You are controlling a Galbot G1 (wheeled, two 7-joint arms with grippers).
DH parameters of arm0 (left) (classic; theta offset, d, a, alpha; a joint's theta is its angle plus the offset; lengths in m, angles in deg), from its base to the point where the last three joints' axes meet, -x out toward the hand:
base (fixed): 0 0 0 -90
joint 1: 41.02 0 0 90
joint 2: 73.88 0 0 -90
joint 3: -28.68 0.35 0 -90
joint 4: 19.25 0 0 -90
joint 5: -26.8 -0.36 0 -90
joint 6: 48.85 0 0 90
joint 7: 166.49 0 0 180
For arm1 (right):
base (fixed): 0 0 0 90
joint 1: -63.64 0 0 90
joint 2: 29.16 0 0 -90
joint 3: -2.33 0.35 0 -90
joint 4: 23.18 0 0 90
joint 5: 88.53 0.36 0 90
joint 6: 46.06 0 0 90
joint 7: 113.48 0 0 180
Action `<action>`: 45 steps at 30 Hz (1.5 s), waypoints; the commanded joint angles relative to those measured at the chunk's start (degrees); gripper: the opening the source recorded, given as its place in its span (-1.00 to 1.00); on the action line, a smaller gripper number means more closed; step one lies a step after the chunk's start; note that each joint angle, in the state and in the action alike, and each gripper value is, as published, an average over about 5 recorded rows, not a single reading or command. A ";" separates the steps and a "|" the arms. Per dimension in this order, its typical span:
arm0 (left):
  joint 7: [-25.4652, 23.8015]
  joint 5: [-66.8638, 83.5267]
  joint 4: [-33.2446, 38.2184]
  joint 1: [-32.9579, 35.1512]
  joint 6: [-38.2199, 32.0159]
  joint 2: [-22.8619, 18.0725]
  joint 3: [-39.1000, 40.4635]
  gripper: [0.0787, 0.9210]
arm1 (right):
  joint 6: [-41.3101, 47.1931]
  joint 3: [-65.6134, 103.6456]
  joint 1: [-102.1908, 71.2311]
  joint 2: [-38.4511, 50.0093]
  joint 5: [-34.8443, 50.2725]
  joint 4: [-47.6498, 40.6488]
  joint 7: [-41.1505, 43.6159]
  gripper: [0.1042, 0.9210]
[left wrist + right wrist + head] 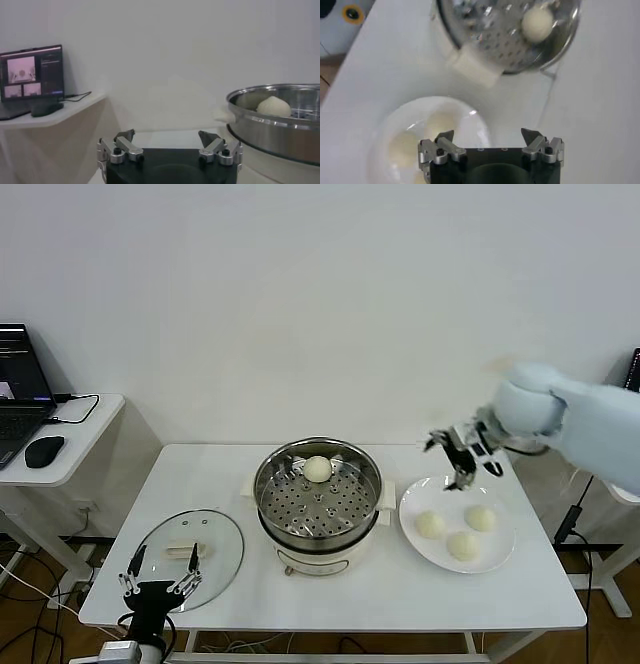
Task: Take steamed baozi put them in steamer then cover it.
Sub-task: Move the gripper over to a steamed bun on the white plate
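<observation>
We are mid-transfer: one baozi point(317, 469) sits in the steamer point(270, 484); three remain on the plate point(503, 546). Our right gripper point(462, 454) hovers above the plate's far edge, jaws apart and empty. Next we descend onto a bun. The left gripper point(160, 584) waits, jaws apart, near the glass lid point(225, 544).

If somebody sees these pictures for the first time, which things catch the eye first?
The shiny steamer at the table's middle, uncovered, with one baozi inside. On its right a white plate holds three more buns, the open right gripper hovering over its far edge. The glass cover lies flat on the left, near the open left gripper.
</observation>
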State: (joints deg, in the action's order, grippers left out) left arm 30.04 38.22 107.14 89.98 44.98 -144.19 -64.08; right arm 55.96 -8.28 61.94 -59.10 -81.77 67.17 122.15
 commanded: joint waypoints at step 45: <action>-0.19 0.85 -1.84 0.04 0.06 0.12 -3.76 0.77 | 2.15 20.90 -30.31 -16.58 -12.85 -23.72 -2.58 0.59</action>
State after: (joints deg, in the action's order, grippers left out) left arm 29.88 39.09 105.26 90.02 45.04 -144.12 -67.82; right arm 57.90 12.09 32.36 -74.51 -94.10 44.82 119.70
